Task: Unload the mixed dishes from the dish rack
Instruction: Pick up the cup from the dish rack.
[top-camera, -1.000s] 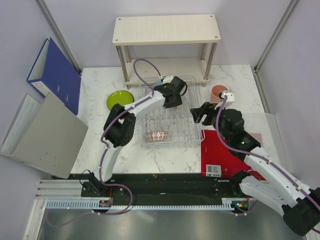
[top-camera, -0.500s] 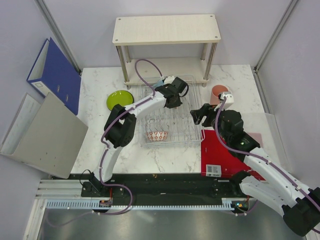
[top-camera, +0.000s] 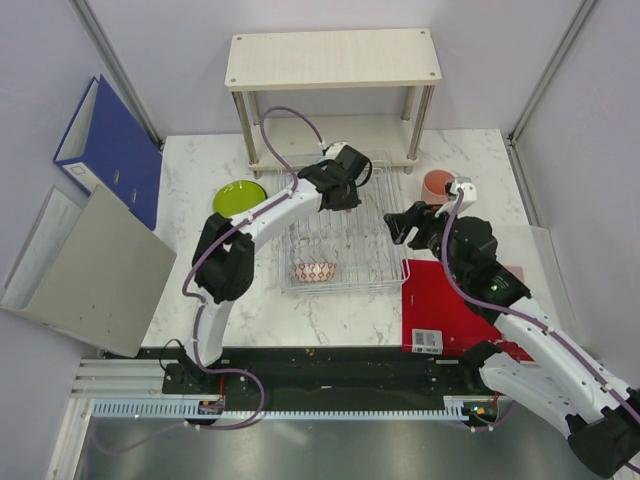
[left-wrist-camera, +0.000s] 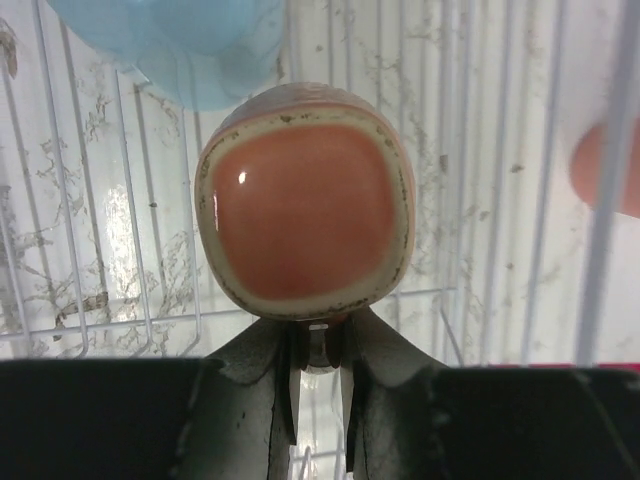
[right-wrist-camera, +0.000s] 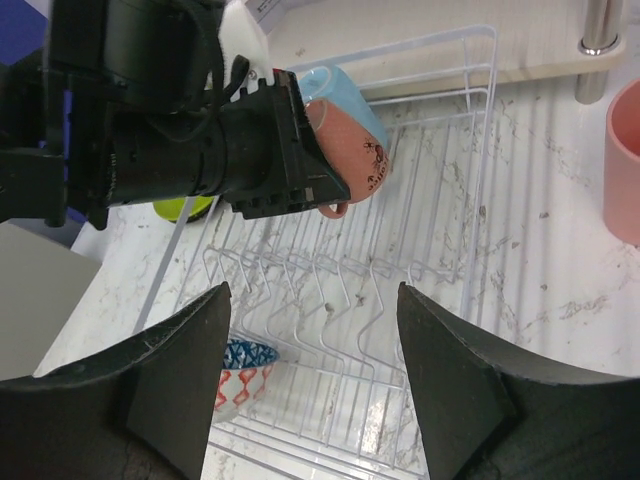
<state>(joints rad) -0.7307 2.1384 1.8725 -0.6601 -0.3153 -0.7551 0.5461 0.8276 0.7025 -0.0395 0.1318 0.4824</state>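
Glossy glazed ceramic small terracotta mug (left-wrist-camera: 305, 215), shiny metal wire dish rack (top-camera: 360, 250), smooth marble-look table (top-camera: 190, 290), matt pale-wood shelf (top-camera: 332, 58).

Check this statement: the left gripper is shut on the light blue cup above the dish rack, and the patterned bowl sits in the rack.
One thing is wrong: the left gripper is shut on the small terracotta mug, not the light blue cup, which shows behind it. The left wrist view settles this. The mug is above the dish rack, and the patterned bowl sits in the rack.
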